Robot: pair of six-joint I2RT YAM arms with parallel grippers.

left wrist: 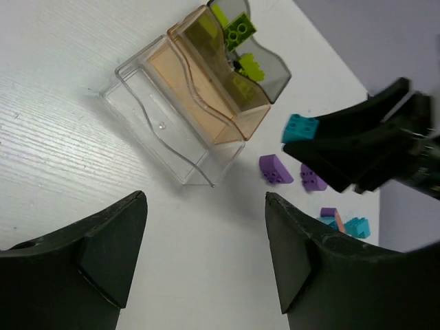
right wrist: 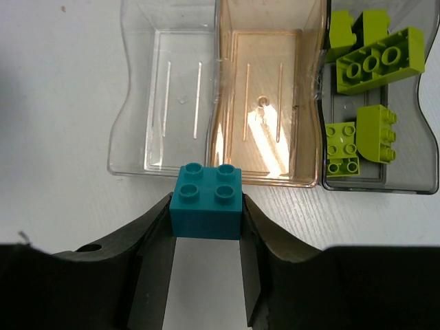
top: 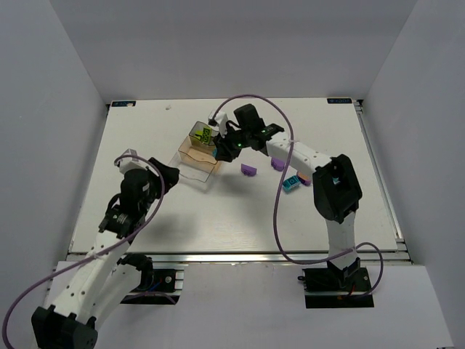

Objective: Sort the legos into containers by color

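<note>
Because the cyan brick (right wrist: 207, 199) looks light, hard and slick, your right gripper (right wrist: 206, 214) clamps its flat sides; your left gripper (left wrist: 205, 230) gapes empty.

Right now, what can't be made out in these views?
- Top external: right gripper covers part of the grey tray; its green bricks can't be counted.
- Left wrist: the left gripper cuts off the loose cyan bricks.
- Right wrist: held cyan brick and fingers hide the table beneath.
</note>
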